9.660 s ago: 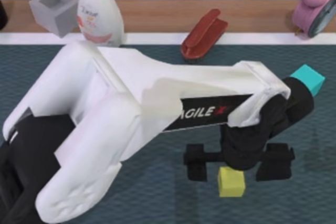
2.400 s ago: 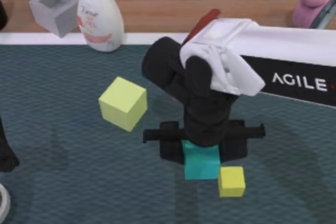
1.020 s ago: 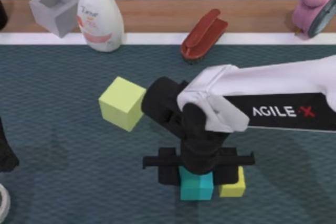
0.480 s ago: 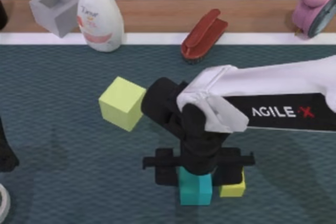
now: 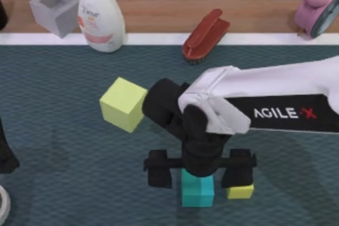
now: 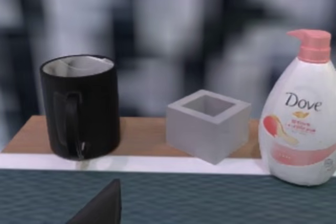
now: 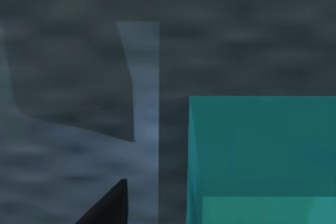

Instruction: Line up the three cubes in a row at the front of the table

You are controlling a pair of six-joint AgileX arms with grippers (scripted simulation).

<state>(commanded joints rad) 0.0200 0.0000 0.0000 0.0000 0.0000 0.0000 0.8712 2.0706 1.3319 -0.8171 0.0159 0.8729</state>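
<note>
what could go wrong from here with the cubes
1. The right gripper sits open right over the teal cube, and one finger overlaps the small yellow cube; pulling away carelessly may nudge either out of line.
2. The pale yellow-green cube lies apart and turned at an angle; bringing it in could bump the teal cube.

three cubes (image 5: 198, 191) — one bottle (image 5: 99, 14), one stapler (image 5: 205, 34), one mug (image 6: 80, 106), one grey block (image 5: 54, 9).

left arm parked at left edge | right hand (image 5: 198, 169) fingers spread, pointing down
</note>
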